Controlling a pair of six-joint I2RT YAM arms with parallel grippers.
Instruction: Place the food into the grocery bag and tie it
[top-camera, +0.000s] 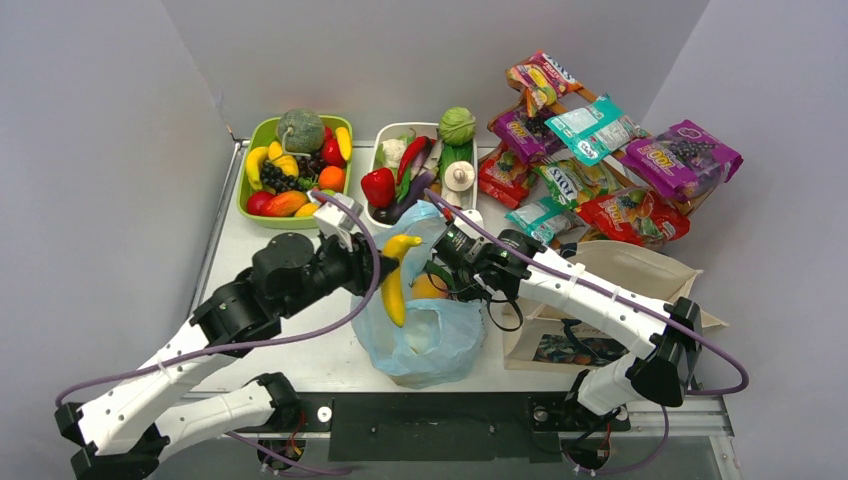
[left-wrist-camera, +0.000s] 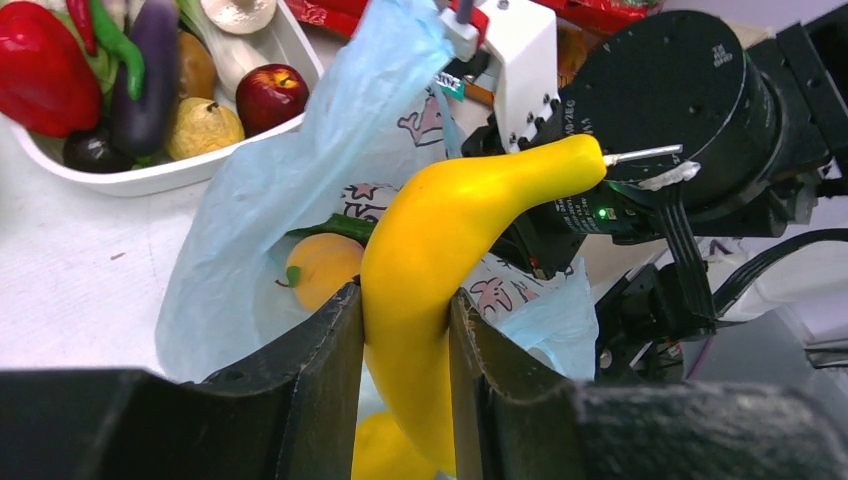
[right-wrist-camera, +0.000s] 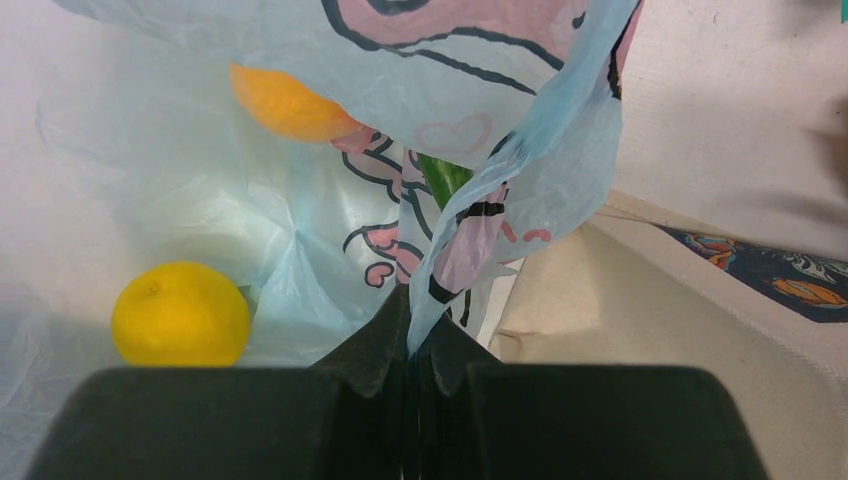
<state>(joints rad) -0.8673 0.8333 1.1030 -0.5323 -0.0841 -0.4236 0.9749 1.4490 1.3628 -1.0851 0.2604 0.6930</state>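
A yellow toy banana (top-camera: 395, 285) (left-wrist-camera: 440, 250) hangs over the open mouth of the light-blue grocery bag (top-camera: 440, 340) (left-wrist-camera: 250, 200). My left gripper (top-camera: 383, 272) (left-wrist-camera: 405, 300) is shut on the banana's middle. Just right of it, my right gripper (top-camera: 442, 255) (right-wrist-camera: 410, 335) is shut on a strip of the bag's rim (right-wrist-camera: 520, 160) and holds it up. Inside the bag lie an orange fruit (left-wrist-camera: 322, 268) (right-wrist-camera: 285, 100), a round yellow fruit (right-wrist-camera: 180, 313) and a green piece (right-wrist-camera: 440, 175).
A green tray (top-camera: 258, 140) of toy fruit and a white tray (top-camera: 385, 135) of toy vegetables stand at the back. Snack packets (top-camera: 600, 150) lie at the back right. A beige canvas tote (top-camera: 620, 265) lies under my right arm.
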